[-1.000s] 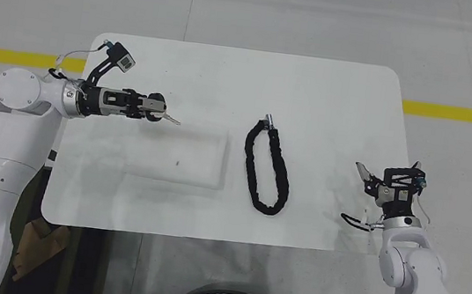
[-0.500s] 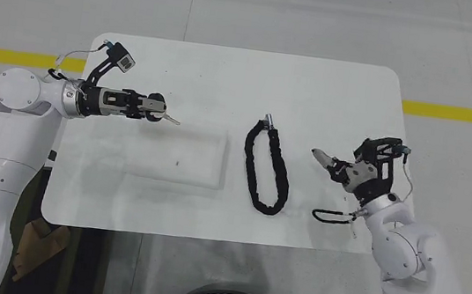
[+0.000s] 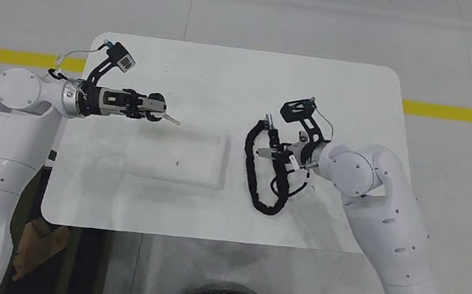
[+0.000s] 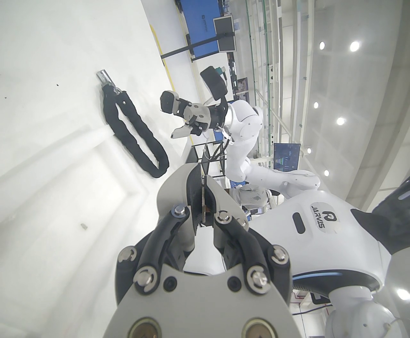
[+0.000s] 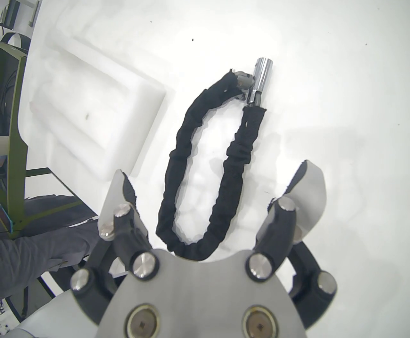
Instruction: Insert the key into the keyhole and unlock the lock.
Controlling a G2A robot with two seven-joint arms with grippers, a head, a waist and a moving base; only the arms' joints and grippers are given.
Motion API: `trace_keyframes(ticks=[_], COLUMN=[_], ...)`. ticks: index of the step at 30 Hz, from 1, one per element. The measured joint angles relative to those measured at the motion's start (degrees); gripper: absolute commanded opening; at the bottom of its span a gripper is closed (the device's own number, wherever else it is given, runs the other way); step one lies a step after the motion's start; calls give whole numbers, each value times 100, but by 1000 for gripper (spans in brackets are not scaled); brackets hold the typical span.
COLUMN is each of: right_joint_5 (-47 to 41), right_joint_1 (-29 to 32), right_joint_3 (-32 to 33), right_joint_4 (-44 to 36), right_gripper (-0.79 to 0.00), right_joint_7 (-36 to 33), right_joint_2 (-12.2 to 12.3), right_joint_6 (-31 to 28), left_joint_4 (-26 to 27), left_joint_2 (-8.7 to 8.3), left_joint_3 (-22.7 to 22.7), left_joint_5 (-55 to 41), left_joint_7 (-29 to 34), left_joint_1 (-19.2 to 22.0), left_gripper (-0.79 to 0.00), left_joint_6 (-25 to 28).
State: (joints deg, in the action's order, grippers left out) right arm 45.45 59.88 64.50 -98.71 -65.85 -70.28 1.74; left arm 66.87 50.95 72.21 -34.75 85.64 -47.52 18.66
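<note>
Left jaws clamp the key (image 3: 171, 120), poised for insertion. Right jaws stand apart over the lock (image 5: 175, 166), likely to steady it.

This is looking like a robotics lab set up inside a big industrial hall. A smooth pale grey floor (image 3: 323, 16) is stretching around the white work table with rounded corners (image 3: 359, 82), and a yellow taped safety line (image 3: 462, 114) is running across it. Beyond the table, a tall blue display wall (image 4: 198, 19) is standing behind a flat dark monitor on a black pole stand (image 4: 224, 27), and a second screen (image 4: 286, 156) is showing charts. Overhead, round white ceiling lamps (image 4: 354, 46) are shining from a high grey roof beside a tall metal and glass framework (image 4: 275, 48).
</note>
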Motion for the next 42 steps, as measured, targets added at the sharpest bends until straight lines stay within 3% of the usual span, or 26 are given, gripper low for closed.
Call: trace_keyframes(ticks=[12,16,26,27,28,31,33,36,42], right_joint_5=[-7,145,1233,1424,1526,1609,1732,1818,1887], right_joint_1=[26,530,-1005,-1169,-1271,-1563,-1682,-1803,-1998], right_joint_3=[-3,29,-1025,-1155,-1231,-1427,-1534,-1626,-1621], right_joint_4=[-30,-369,709,874,1001,1395,1620,1944,2630], right_gripper=[0,0,0,-37,-256,-225,-274,-256,-302], right_joint_7=[26,240,-657,-751,-814,-1037,-1117,-1221,-1204], right_joint_2=[4,-7,-443,-507,-559,-728,-844,-1010,-1310], right_joint_6=[-25,-135,629,646,682,674,671,682,548], left_joint_4=[0,0,0,0,0,0,0,0,0], left_joint_2=[0,0,0,0,0,0,0,0,0], left_joint_3=[0,0,0,0,0,0,0,0,0], left_joint_5=[0,0,0,0,0,0,0,0,0], left_joint_7=[0,0,0,0,0,0,0,0,0], left_joint_1=[0,0,0,0,0,0,0,0,0], left_gripper=[-785,-785,-785,-785,-785,-785,-785,-785,-785], left_joint_6=[0,0,0,0,0,0,0,0,0])
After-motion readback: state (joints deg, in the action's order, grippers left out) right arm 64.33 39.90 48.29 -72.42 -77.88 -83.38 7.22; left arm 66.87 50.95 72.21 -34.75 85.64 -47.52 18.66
